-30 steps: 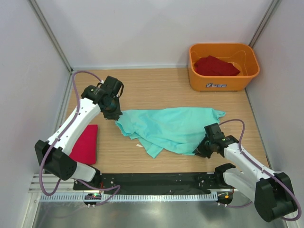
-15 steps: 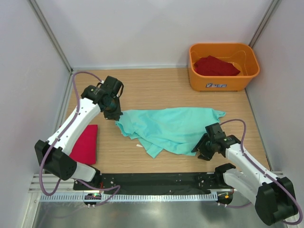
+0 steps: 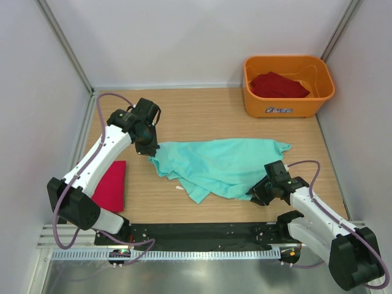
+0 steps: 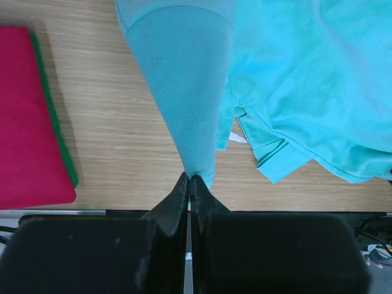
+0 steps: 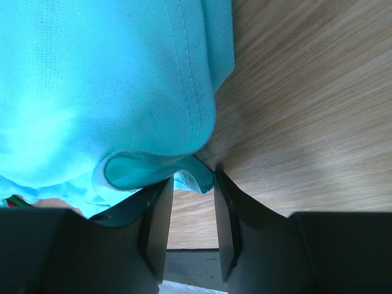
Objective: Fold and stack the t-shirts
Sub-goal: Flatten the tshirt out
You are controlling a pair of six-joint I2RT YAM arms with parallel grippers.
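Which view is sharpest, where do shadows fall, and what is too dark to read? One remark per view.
Top external: evenly lit, sharp throughout, with a thin soft shadow under the near edge of the teal t-shirt. Left wrist: weave crisp, left gripper a near-black silhouette. Right wrist: cloth looms close, shadowing the table beside its hem; right gripper dark, featureless.

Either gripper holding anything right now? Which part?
Left gripper pinches the mint-green t-shirt by a bunched point at its left end. Right gripper is open, its jaws straddling the near right hem, nothing clamped.
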